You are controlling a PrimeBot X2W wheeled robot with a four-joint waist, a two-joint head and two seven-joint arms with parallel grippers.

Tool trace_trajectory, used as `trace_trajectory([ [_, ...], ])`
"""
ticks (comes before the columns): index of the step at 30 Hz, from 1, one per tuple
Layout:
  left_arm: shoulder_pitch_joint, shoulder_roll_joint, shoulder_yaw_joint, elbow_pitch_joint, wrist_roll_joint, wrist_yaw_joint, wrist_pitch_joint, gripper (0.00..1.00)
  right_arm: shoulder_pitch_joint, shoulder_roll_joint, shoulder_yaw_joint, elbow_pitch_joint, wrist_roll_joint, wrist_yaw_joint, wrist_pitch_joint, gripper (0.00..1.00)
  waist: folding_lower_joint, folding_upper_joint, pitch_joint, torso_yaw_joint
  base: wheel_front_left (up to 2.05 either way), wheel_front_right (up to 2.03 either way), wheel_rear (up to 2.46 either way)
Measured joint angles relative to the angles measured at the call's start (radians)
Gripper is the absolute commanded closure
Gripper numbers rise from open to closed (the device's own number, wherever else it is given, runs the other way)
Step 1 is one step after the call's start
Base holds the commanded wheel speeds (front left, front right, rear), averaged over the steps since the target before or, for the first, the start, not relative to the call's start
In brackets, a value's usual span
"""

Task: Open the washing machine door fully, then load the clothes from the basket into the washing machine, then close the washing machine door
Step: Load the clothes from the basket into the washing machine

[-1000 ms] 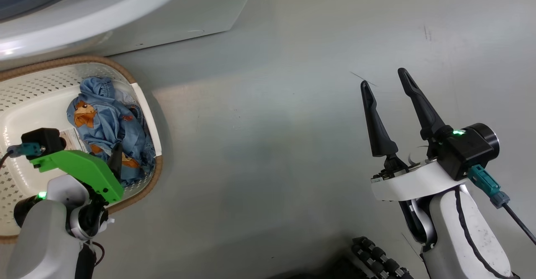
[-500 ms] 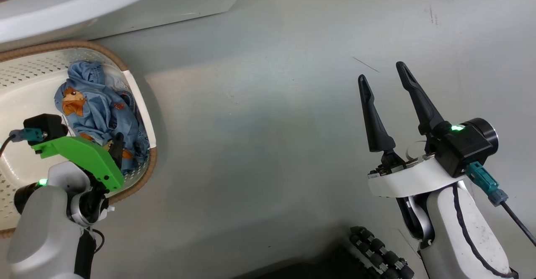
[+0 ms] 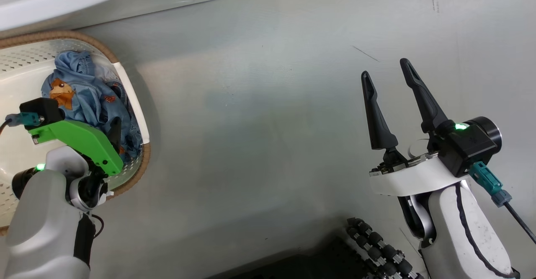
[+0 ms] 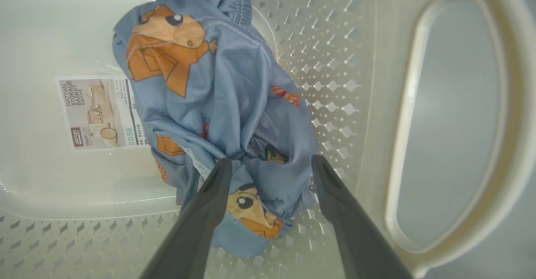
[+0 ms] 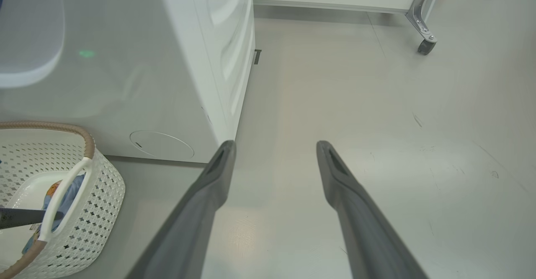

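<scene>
Both pairs of jaws are standing wide apart. Your left gripper (image 4: 271,160) is hanging inside the basket (image 4: 335,57), its fingers spread either side of a fold of the clothes (image 4: 234,90). Nothing is being clamped, and you cannot tell whether the tips are touching the cloth. Your right gripper (image 3: 384,68) is hovering over bare floor (image 3: 272,124), well apart from the basket and holding nothing.

The head view is hiding much of this from you. The green housing (image 3: 83,143) is covering the left gripper except for one dark finger, and the basket is being cut off at the left edge.

The left wrist view is giving you more. The blue bundle is lying against the perforated wall beside the handle opening, partly covering a label (image 4: 98,113) on the basket's bottom.

The right wrist view is showing you the washer (image 5: 217,40) standing just behind the basket. A pale rounded shape at its upper left is being cropped, and you cannot tell what it is.
</scene>
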Motion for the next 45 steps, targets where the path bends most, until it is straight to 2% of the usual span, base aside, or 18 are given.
trace_trajectory([
  [20, -0.096, 0.011, -0.012, 0.131, 0.028, 0.000, -0.069, 0.00, 0.005, 0.002, -0.047, -0.027, -0.014, -0.018, 0.000, 0.00, 0.0000, 0.0000, 0.053, 0.003, 0.00, 0.00, 0.00],
  [21, -0.103, 0.011, -0.014, 0.138, 0.032, 0.000, -0.074, 0.12, 0.005, 0.002, -0.050, -0.029, -0.017, -0.019, 0.000, 0.00, 0.0000, 0.0000, 0.054, 0.004, 0.00, 0.00, 0.00],
  [23, -0.114, 0.011, -0.024, 0.149, 0.041, 0.000, -0.083, 0.59, 0.007, 0.002, -0.054, -0.032, -0.018, -0.019, 0.000, 0.00, 0.0000, 0.0000, 0.056, 0.006, 0.00, 0.00, 0.00],
  [24, -0.118, 0.011, -0.031, 0.151, 0.044, 0.000, -0.088, 0.77, 0.008, 0.002, -0.055, -0.034, -0.018, -0.019, 0.000, 0.00, 0.0000, 0.0000, 0.057, 0.007, 0.00, 0.00, 0.00],
  [25, -0.123, 0.011, -0.037, 0.154, 0.047, -0.001, -0.093, 1.00, 0.010, 0.002, -0.057, -0.035, -0.018, -0.019, 0.000, 0.00, 0.0000, 0.0000, 0.058, 0.008, 0.00, 0.00, 0.00],
  [33, -0.143, 0.011, -0.046, 0.201, 0.056, -0.008, -0.129, 1.00, 0.024, 0.002, -0.068, -0.043, -0.018, -0.019, 0.000, 0.00, 0.0000, 0.0000, 0.063, 0.015, 0.00, 0.00, 0.00],
  [45, -0.138, 0.000, -0.037, 0.212, 0.056, -0.008, -0.286, 1.00, 0.000, 0.003, -0.076, -0.031, -0.009, -0.018, 0.000, 0.00, 0.0000, 0.0000, 0.017, 0.034, 0.00, 0.00, 0.00],
])
